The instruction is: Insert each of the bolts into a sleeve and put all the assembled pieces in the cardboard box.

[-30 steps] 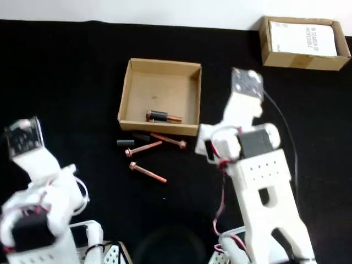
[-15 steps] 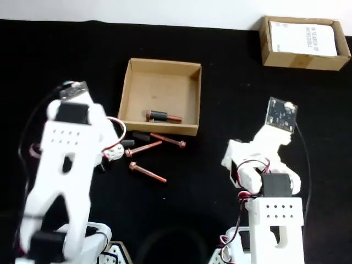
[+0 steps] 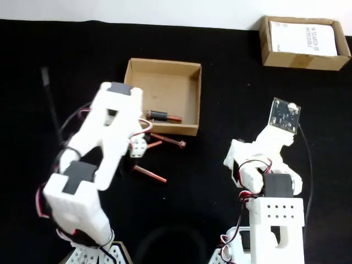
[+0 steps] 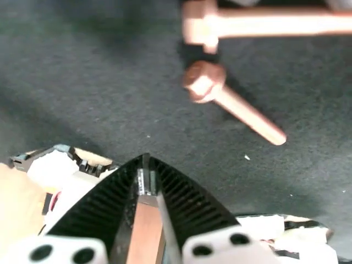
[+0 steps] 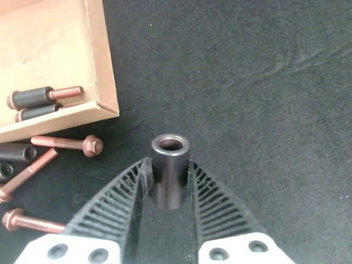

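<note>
While right end effector [image 5: 169,165] pinches a sleeve [image 5: 170,179] upright, left end effector [image 4: 146,160], pressed together, hangs near the loose bolt [image 4: 236,110].

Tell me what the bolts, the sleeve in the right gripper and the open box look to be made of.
Bolts: metal, probably copper-plated; pinkish-orange sheen, hex heads.
Sleeve: seemingly dark metal, smooth dull-grey tube with shiny rim.
Box: plain brown cardboard, matte, thin walls with raw edges.

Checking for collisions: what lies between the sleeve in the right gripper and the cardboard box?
Bare black cloth from sleeve to cardboard box, in the right wrist view; loose bolts lie beside it.
</note>
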### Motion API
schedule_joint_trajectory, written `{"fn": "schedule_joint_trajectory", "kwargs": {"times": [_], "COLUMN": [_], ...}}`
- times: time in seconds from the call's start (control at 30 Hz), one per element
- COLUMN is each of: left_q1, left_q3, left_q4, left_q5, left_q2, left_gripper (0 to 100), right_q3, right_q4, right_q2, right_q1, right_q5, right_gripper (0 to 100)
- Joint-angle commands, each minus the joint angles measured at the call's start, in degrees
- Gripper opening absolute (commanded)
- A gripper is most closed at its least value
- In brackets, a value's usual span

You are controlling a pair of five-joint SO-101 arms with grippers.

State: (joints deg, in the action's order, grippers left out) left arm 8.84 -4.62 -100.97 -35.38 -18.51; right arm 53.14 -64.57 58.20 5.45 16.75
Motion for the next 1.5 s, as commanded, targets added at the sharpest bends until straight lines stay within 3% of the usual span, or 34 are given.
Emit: {"fn": "schedule_joint_trajectory", "kwargs": {"times": [0.0,0.13,0.77,1.03,1.47], "left_q1": [3.8,6.2,5.1,5.2,5.4], "left_q3": [4.0,5.6,5.8,6.7,19.3], "left_q4": [-0.4,-0.4,7.9,12.4,6.6], "left_q5": [-0.4,-0.5,-1.3,-1.5,-1.6], "left_q2": [-2.2,-5.0,-9.3,-9.2,-9.7], "left_gripper": [7,17,14,14,14], "right_q3": [0.0,0.0,5.6,5.7,5.1], "right_q4": [1.1,1.1,3.8,3.7,3.9], "right_q2": [1.3,1.3,1.3,1.2,-4.1], "right_q1": [-0.5,-0.5,-0.1,5.4,6.0], "right_q5": [-0.5,-0.6,-4.0,-5.0,-5.1], "right_gripper": [0.8,0.8,0.8,0.8,0.8]}}
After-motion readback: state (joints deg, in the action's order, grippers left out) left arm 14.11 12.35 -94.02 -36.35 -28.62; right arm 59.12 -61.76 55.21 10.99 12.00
